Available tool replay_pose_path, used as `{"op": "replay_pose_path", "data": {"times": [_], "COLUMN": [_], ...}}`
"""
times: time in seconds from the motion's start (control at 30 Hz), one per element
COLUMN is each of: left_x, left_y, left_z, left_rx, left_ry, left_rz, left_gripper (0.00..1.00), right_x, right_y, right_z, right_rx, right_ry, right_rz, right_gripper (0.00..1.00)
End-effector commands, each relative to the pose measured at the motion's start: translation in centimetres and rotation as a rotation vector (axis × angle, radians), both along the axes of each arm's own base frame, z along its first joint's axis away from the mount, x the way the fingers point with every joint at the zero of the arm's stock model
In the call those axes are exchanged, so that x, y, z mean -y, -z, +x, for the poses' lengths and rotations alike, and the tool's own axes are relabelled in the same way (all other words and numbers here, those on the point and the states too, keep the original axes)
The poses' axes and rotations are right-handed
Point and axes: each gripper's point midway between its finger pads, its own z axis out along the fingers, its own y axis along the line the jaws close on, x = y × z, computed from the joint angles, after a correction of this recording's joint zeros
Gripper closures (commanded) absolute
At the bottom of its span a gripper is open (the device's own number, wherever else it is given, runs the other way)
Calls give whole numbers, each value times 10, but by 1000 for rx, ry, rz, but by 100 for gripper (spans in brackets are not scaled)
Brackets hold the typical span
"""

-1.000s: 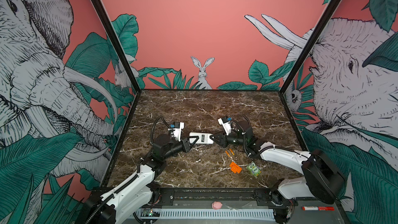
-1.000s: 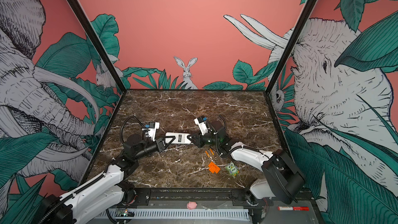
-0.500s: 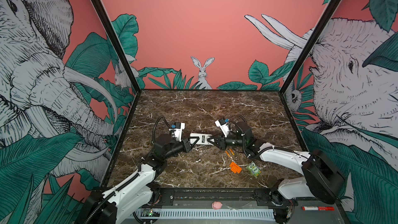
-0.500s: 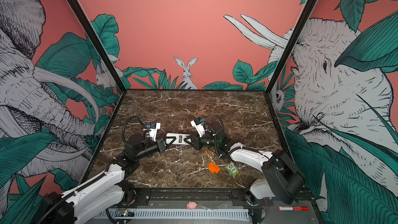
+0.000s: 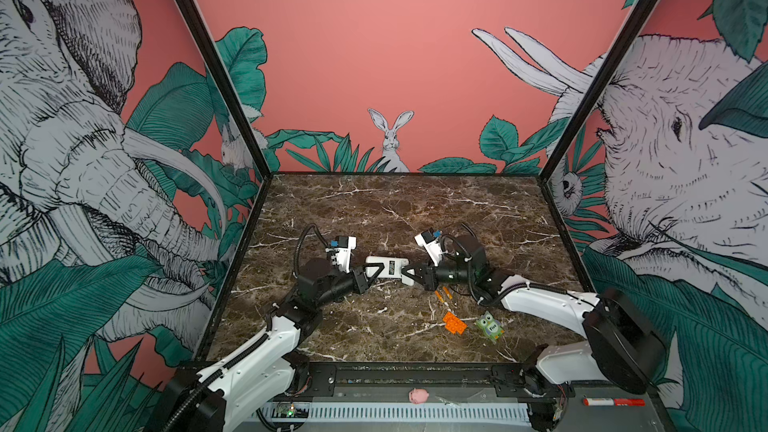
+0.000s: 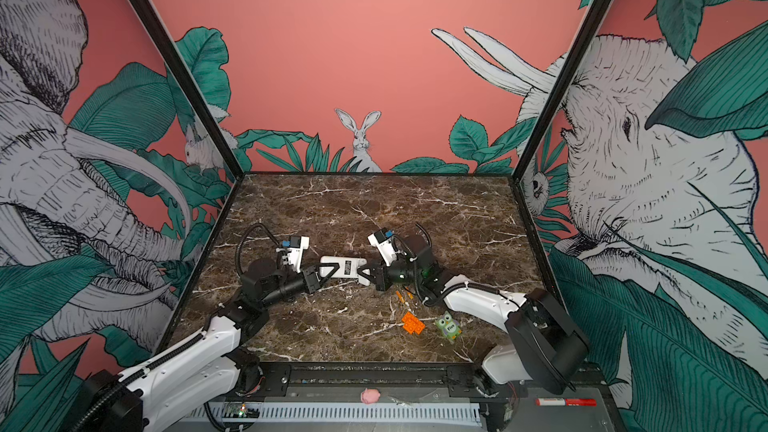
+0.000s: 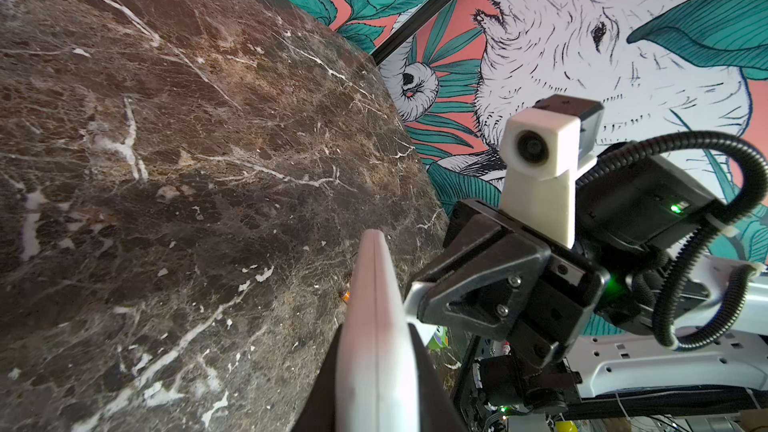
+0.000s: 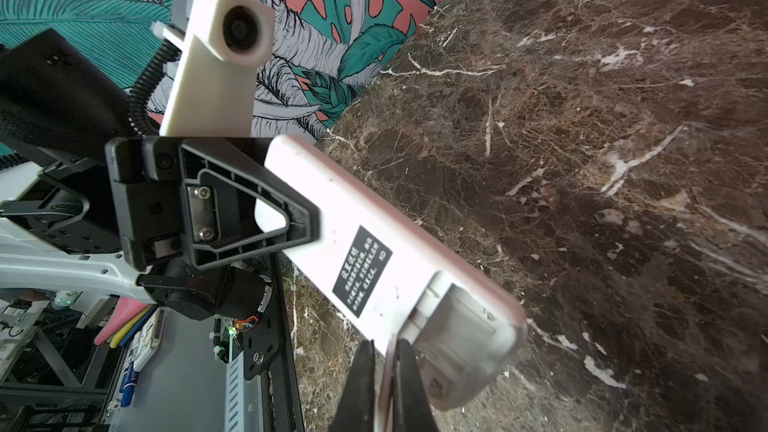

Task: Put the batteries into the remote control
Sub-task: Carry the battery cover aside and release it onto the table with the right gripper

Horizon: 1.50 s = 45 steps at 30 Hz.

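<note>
Left wrist view is taken up by the remote control (image 7: 376, 351), seen edge-on and running straight out from the left gripper (image 5: 375, 273), which is closed tight on one short end. In both top views the remote is seen bridging the two grippers, white back up, with its black label (image 8: 362, 272) between them. It appears to be carried clear of the marble tabletop (image 5: 374, 209), though that cannot be confirmed.

At the opposite end the right gripper (image 5: 410, 275) is drawn fully together. In the right wrist view its fingertips (image 8: 360, 388) are seen pinching the thin pale edge of the battery cover at the remote's corner, right beside the open, empty compartment.

The two batteries (image 5: 443, 295) lie side by side on the marble, close under the right gripper's wrist and toward its arm's base. Further that way an orange toy brick (image 5: 454, 322) and a green owl toy (image 5: 489, 326) are found.

The step in hand is judged to be the opening of the compartment, with nothing loaded yet. Next, the cover would need to be carried aside by the right gripper while the remote is steadied by the left. The right gripper would then have to be released so that a battery can be fetched.
</note>
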Motion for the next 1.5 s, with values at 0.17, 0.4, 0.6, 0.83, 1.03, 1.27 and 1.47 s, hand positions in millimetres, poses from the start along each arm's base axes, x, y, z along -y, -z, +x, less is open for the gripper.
{"op": "replay_pose_path", "data": {"times": [0.17, 0.4, 0.6, 0.83, 1.03, 1.27, 1.47], "left_x": [-6, -5, -3, -5, -4, -5, -4], "left_y": [20, 36, 48, 60, 68, 69, 72], "left_z": [3, -3, -14, -15, -15, -14, -15], "left_rx": [-27, -66, -104, -127, -142, -139, -142], "left_ry": [-34, 1, 45, 30, 30, 23, 27], "left_rz": [76, 112, 120, 119, 125, 125, 129], "left_gripper": [100, 100, 100, 100, 100, 100, 100], "right_x": [27, 46, 40, 35, 36, 41, 48], "right_y": [-9, 28, 50, 78, 95, 114, 124], "right_z": [13, 39, 66, 78, 79, 81, 84], "right_rx": [113, 76, 16, -24, -54, -88, -110], "right_ry": [60, 104, 95, 83, 82, 88, 100], "right_rz": [-88, -158, -120, -165, -184, -196, -209], "right_gripper": [100, 100, 100, 100, 100, 99, 88]}}
